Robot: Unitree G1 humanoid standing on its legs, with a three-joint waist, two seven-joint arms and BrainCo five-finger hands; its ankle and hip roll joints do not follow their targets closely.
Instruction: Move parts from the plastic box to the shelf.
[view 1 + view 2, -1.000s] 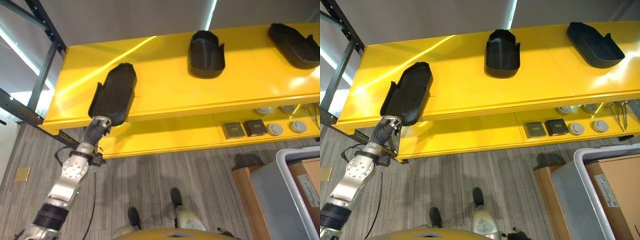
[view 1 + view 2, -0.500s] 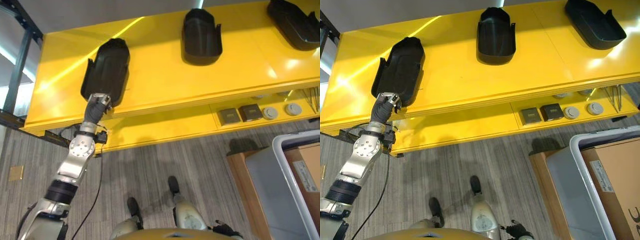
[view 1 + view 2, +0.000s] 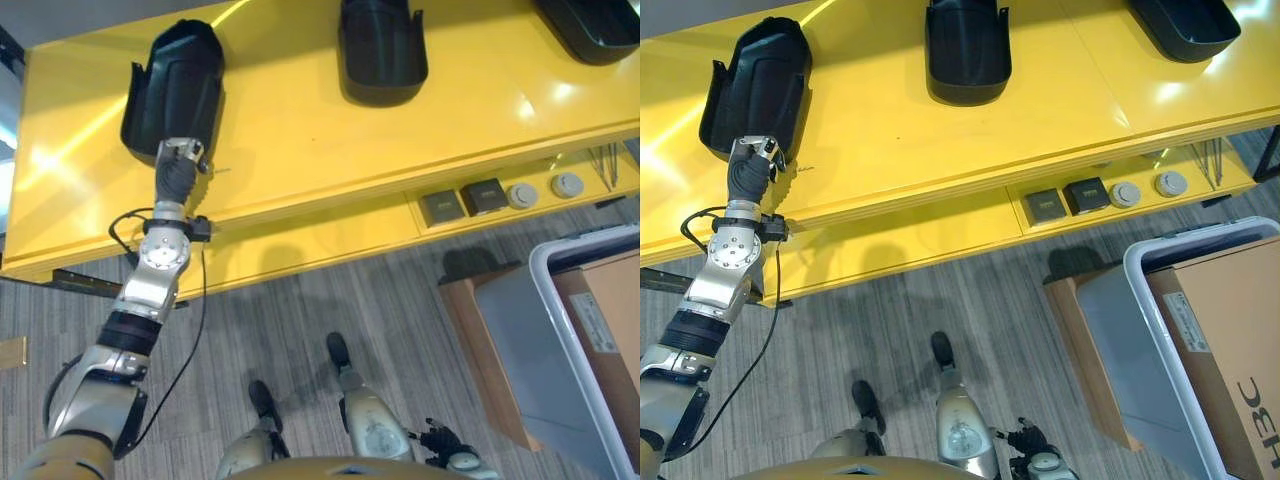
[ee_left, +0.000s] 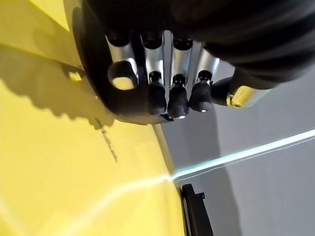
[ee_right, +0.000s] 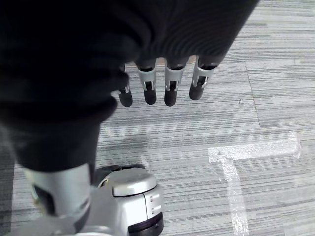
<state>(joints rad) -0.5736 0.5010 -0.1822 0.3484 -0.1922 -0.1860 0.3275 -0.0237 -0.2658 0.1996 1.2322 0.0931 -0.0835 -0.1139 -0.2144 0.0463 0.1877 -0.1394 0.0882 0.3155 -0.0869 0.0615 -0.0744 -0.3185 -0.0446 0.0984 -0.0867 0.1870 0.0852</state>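
A long black moulded part (image 3: 175, 85) lies on the top of the yellow shelf (image 3: 300, 140) at its left end. My left hand (image 3: 178, 165) reaches over the shelf's front edge to the part's near end. In the left wrist view its fingers (image 4: 157, 93) curl over the black part's (image 4: 123, 108) rim, with the thumb on the other side. Two more black parts (image 3: 381, 50) (image 3: 600, 15) rest farther right on the shelf. The grey plastic box (image 3: 545, 300) with a white rim stands on the floor at the lower right. My right hand (image 5: 157, 88) hangs over the floor with relaxed fingers, holding nothing.
A brown cardboard box (image 3: 1230, 340) sits inside the plastic box. On the lower yellow shelf lie small square and round items (image 3: 495, 195). A wooden stand (image 3: 475, 330) is next to the plastic box. Grey striped floor lies between me and the shelf.
My left arm has stretched forward and carried the black part from overhanging the shelf's front edge to farther back on the shelf top. The camera has also moved closer.
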